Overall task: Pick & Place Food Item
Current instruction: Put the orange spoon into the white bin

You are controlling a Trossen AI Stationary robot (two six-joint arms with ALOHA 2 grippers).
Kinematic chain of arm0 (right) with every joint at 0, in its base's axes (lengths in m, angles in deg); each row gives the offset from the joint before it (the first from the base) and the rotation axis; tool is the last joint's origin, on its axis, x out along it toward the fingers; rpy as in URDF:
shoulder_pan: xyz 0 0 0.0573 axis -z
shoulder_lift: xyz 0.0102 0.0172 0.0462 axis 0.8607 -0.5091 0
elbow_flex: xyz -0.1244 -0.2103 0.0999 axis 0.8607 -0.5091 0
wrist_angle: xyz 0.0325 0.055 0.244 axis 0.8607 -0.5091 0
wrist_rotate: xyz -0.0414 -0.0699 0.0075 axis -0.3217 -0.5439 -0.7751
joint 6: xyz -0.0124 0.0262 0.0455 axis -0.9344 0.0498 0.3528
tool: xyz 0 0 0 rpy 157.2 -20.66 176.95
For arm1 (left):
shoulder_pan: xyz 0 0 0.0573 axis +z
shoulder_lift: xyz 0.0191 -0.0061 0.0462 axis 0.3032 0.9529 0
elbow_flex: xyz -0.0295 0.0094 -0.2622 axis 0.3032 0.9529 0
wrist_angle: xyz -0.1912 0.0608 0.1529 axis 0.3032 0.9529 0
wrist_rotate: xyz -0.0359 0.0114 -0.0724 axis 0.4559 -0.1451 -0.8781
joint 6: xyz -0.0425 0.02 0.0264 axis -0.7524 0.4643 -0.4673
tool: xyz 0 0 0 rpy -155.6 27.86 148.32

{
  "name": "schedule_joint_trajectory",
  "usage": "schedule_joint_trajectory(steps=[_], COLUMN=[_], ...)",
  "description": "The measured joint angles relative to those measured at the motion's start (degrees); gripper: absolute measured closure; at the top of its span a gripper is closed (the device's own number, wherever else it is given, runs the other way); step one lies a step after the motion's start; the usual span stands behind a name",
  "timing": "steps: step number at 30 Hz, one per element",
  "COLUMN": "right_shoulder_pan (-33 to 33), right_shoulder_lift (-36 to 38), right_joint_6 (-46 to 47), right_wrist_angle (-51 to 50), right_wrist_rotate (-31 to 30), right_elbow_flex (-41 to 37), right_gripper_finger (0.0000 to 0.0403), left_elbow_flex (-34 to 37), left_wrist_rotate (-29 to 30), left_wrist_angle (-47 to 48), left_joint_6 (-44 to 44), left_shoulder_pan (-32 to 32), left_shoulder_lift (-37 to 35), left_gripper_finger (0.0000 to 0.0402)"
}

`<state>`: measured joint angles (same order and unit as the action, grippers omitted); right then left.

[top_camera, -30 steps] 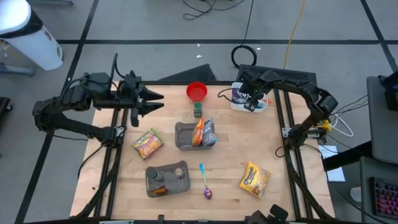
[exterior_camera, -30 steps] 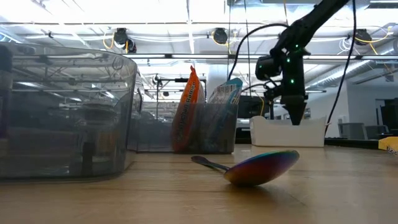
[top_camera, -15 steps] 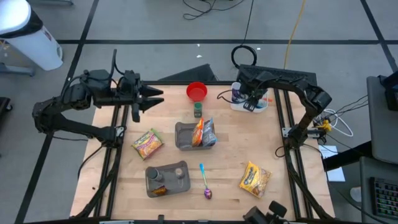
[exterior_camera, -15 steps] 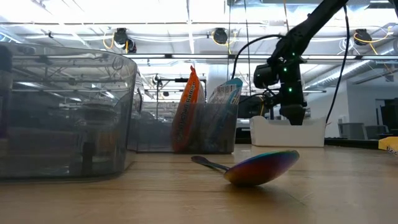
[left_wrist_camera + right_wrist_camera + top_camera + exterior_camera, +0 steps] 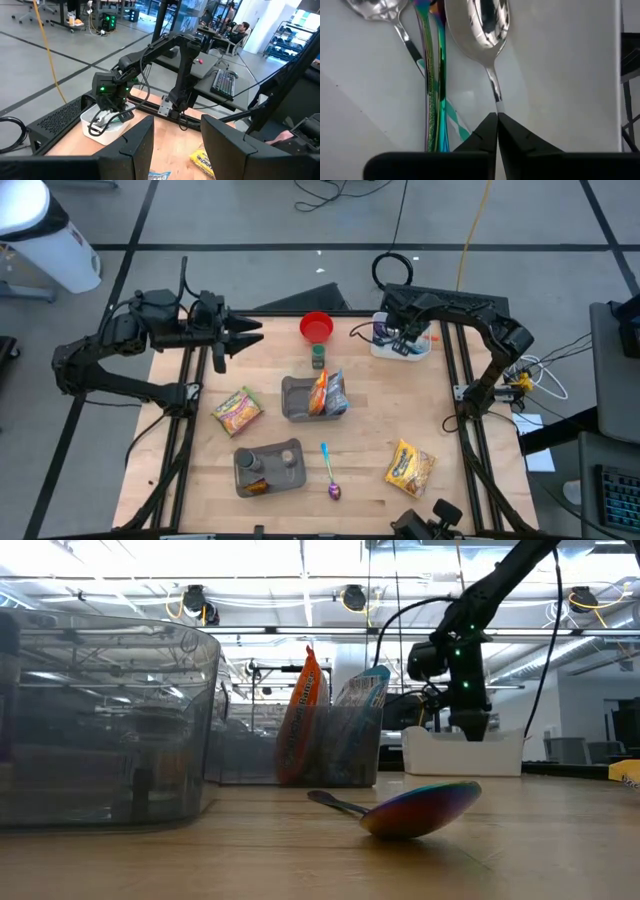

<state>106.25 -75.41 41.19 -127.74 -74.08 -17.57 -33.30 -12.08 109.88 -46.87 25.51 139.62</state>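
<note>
Right gripper [image 5: 402, 346] is down inside the white bin [image 5: 381, 349] at the table's 1 o'clock corner. In the right wrist view its fingertips [image 5: 490, 131] are pressed together, pinching the thin handle of a silver spoon [image 5: 484, 24] that lies on the bin floor. An iridescent utensil handle [image 5: 434, 75] and another silver spoon [image 5: 375, 9] lie just beside it. The low view shows the same gripper [image 5: 471, 724] dipped behind the bin's wall [image 5: 440, 754].

Left gripper [image 5: 250, 337] hovers over the table's 11 o'clock edge, pointing toward 3 o'clock, fingers spread with nothing between them; in the left wrist view the two fingers [image 5: 134, 144] stand apart.

Food items: a yellow snack packet [image 5: 410, 468] lies flat at 4 o'clock, well apart from both grippers. Another packet [image 5: 237, 410] lies flat at 9 o'clock. Two packets [image 5: 329, 393] stand upright in the grey tray [image 5: 294, 400] at table centre.

Other things: red bowl [image 5: 316, 327] at 12 o'clock, a small green-lidded jar [image 5: 318, 357] just beside it toward centre, grey container [image 5: 268, 468] at 7 o'clock, rainbow spoon [image 5: 330, 474] at 6 o'clock, lying bowl-down in the low view [image 5: 415, 809].
</note>
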Motion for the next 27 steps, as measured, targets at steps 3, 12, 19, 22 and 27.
schedule_joint_trajectory(steps=[3, 12, 19, 22, 27], right_shoulder_pan=[0.0, 0.0, 0.0, 0.0, -0.2], right_shoulder_lift=[0.0, 0.0, 0.0, 0.0, 0.0], right_joint_6=[-0.1, -0.9, -4.7, -5.0, -6.4], right_wrist_angle=[-0.1, -0.4, -4.0, -5.7, -6.2], right_wrist_rotate=[0.0, 0.1, 4.2, 4.6, 3.0], right_elbow_flex=[0.7, 5.4, 6.4, 6.4, 6.4], right_gripper_finger=[0.0396, 0.0399, 0.0361, 0.0324, 0.0255], left_elbow_flex=[0.0, 0.0, 0.0, 0.0, 0.0], left_wrist_rotate=[0.0, 0.1, 0.2, 0.2, 0.2], left_wrist_angle=[0.0, 0.0, 0.0, 0.0, 0.0], left_joint_6=[0.2, 0.3, 0.4, 0.7, 1.0], left_shoulder_pan=[0.0, 0.0, 0.0, 0.0, 0.0], left_shoulder_lift=[0.0, 0.0, 0.0, 0.0, 0.0], left_gripper_finger=[0.0234, 0.0234, 0.0234, 0.0234, 0.0234])
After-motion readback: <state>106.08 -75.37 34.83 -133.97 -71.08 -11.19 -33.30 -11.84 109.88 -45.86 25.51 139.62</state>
